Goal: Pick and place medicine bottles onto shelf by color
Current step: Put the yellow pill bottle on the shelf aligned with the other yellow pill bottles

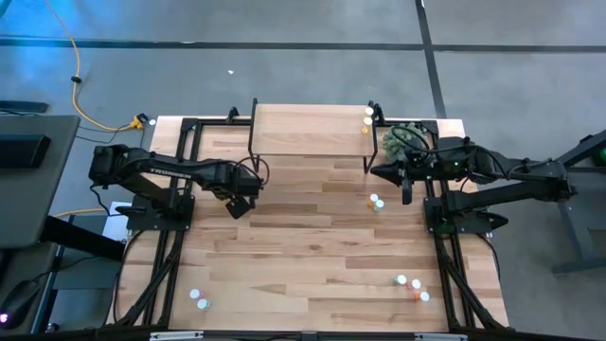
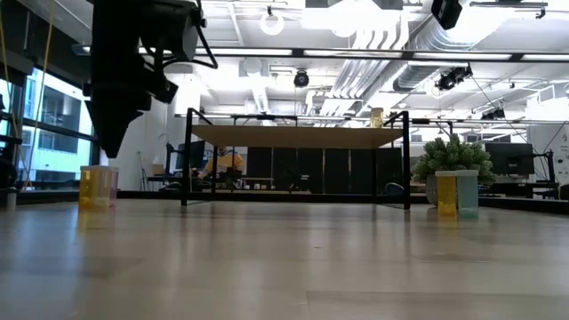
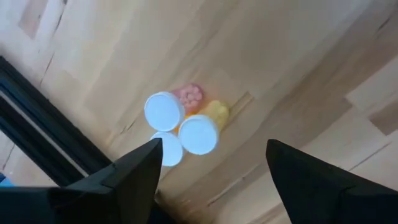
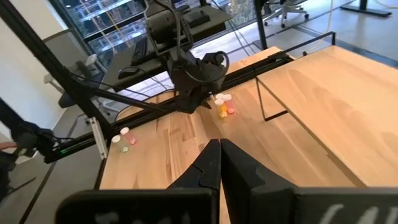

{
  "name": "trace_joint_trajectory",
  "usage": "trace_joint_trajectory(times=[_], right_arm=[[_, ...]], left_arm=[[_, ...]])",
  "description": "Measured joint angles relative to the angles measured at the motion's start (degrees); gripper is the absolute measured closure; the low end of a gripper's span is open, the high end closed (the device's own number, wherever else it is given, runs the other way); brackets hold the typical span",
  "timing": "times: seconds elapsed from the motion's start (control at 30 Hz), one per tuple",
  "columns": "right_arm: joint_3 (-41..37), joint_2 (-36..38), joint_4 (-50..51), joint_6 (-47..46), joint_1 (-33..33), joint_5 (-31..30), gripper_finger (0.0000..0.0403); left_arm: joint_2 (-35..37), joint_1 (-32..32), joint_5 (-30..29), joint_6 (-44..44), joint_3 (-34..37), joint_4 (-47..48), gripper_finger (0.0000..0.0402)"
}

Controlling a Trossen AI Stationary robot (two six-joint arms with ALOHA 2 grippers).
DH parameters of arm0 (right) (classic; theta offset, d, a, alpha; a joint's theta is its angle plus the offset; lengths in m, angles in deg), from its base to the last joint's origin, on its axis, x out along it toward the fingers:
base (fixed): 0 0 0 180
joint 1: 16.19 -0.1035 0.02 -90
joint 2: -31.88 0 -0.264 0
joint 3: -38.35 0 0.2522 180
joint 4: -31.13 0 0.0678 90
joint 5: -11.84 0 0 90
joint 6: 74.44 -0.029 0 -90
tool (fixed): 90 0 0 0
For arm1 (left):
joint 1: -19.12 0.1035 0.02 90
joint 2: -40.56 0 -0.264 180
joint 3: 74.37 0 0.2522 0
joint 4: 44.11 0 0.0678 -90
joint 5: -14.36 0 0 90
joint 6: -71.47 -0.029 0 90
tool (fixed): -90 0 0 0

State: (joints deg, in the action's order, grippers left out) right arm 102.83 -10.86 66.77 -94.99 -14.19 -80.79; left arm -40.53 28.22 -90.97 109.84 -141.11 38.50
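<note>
The light wood tabletop (image 1: 312,246) carries the shelf (image 1: 308,133) at its 12 o'clock edge, with two medicine bottles (image 1: 368,117) on the shelf's right end. A round green plant (image 1: 401,142) stands at 1 o'clock. Further bottles lie directly on the tabletop: a pair (image 1: 376,202) at 3 o'clock, a cluster (image 1: 414,287) at 5 o'clock, a pair (image 1: 199,299) at 7 o'clock.

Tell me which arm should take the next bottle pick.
Left. The left gripper hangs open right above a cluster of three bottles, which shows between its fingers in the left wrist view. The right gripper is shut, beside the shelf, with no bottle under it.
</note>
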Motion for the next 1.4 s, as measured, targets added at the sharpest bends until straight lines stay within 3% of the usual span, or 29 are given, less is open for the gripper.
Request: trace_joint_trajectory(times=[0.37,0.83,1.4], right_arm=[[0.0,0.0,0.1,0.0,0.0,-0.3,0.0403],[0.0,0.0,0.1,-0.2,0.0,-0.3,0.0403],[0.0,0.0,0.1,-0.1,0.0,-0.2,0.0403]], left_arm=[[-2.9,0.0,-0.1,0.3,0.8,-1.2,0.0185],[-5.7,0.0,-2.2,0.4,0.8,0.5,0.0186],[-5.9,1.8,-0.3,-4.7,0.8,-2.4,0.0186]])
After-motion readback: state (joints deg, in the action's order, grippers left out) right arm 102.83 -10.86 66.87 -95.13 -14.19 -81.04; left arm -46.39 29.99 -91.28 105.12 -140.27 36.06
